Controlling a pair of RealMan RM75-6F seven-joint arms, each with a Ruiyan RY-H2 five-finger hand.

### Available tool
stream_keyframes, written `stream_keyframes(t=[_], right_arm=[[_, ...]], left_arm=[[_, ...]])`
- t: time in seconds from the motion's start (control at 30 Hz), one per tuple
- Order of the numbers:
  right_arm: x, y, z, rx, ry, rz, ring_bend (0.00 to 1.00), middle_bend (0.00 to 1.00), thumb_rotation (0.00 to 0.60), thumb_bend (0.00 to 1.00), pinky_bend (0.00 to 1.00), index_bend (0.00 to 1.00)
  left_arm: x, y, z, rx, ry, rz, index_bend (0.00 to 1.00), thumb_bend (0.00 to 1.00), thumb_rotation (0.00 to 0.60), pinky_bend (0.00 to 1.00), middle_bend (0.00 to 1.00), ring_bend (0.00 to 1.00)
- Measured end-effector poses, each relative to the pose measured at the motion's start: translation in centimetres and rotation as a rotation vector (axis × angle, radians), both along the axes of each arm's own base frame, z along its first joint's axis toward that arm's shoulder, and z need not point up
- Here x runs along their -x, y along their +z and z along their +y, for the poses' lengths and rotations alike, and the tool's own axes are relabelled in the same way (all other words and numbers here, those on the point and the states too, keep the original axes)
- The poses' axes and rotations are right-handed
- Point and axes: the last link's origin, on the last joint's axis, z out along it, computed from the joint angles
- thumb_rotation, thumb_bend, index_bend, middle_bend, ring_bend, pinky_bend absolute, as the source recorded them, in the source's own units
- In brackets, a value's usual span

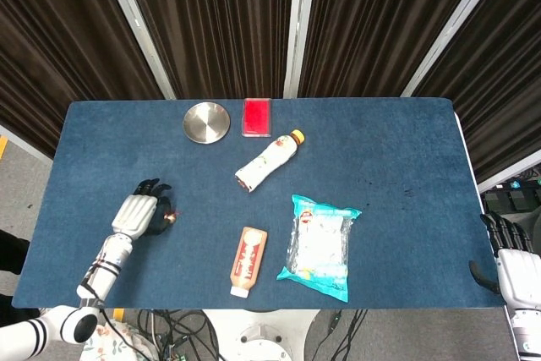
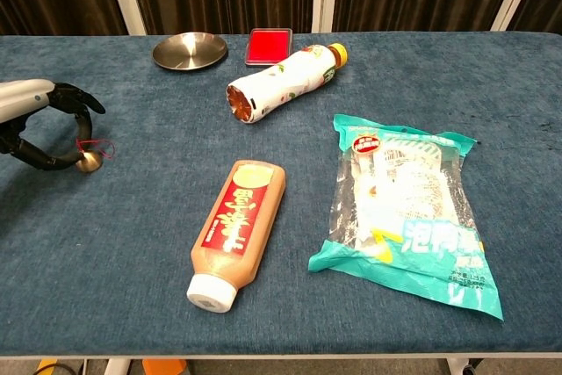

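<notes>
My left hand [image 1: 138,211] [image 2: 48,120] lies low over the table's left side. Its thumb and a finger meet on a small brass bell [image 2: 85,162] [image 1: 172,218] with a red string loop, and the other fingers curl above it. The bell rests at table level. My right hand [image 1: 510,255] hangs beyond the table's right edge with its fingers apart, holding nothing; the chest view does not show it.
A sauce bottle [image 2: 237,227] lies mid-front, with a teal snack bag [image 2: 404,208] to its right. A drink bottle [image 2: 281,81] lies further back. A metal dish [image 2: 189,49] and a red box [image 2: 268,45] sit at the far edge of the blue table [image 1: 397,150].
</notes>
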Motion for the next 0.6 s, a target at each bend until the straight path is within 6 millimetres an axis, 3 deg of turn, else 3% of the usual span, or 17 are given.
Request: stream_keyframes(t=[0.6], right_arm=[[-0.04, 0.0, -0.03, 0.0, 0.002, 0.0, 0.0, 0.0, 0.6, 0.26, 0.02, 0.0]], left_arm=[[-0.25, 0.23, 0.19, -0.017, -0.002, -0.001, 0.59, 0.4, 0.6, 0.0, 0.18, 0.0]])
